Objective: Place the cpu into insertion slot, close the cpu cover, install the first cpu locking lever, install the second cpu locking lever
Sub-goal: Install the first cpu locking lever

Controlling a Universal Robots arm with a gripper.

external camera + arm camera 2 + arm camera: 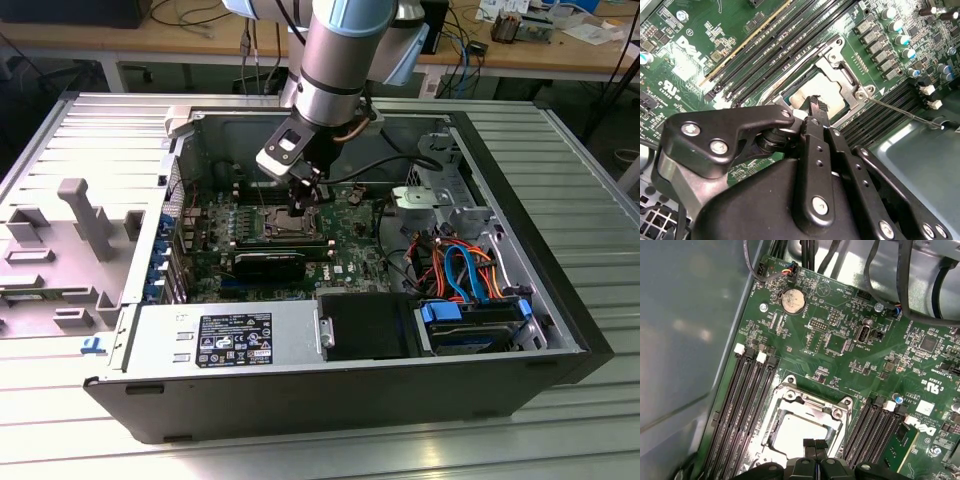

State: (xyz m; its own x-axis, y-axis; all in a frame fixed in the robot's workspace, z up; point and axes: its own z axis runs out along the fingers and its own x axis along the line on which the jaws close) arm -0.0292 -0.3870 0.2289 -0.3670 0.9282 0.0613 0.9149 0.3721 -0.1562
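Note:
The cpu [799,431] shows its silvery-grey top inside the insertion slot [283,222] on the green board. Around it the cpu cover [812,405] lies flat as a silvery frame. My gripper [815,444] hangs just above the chip's edge, its black fingertips [816,106] pressed together with nothing between them. In the second wrist view the cpu [827,94] sits right under the tips, framed by the cpu cover [839,59]. A thin metal locking lever [905,113] sticks out from the socket's corner over the black slots. In the exterior view the gripper [303,203] is down inside the computer case.
Long black memory slots [742,405] run along both sides of the socket. The case's metal wall [685,340] stands close on one side. Bundled cables [455,268], a silvery-grey power supply [230,340] and a drive bay [470,325] fill the case's near part.

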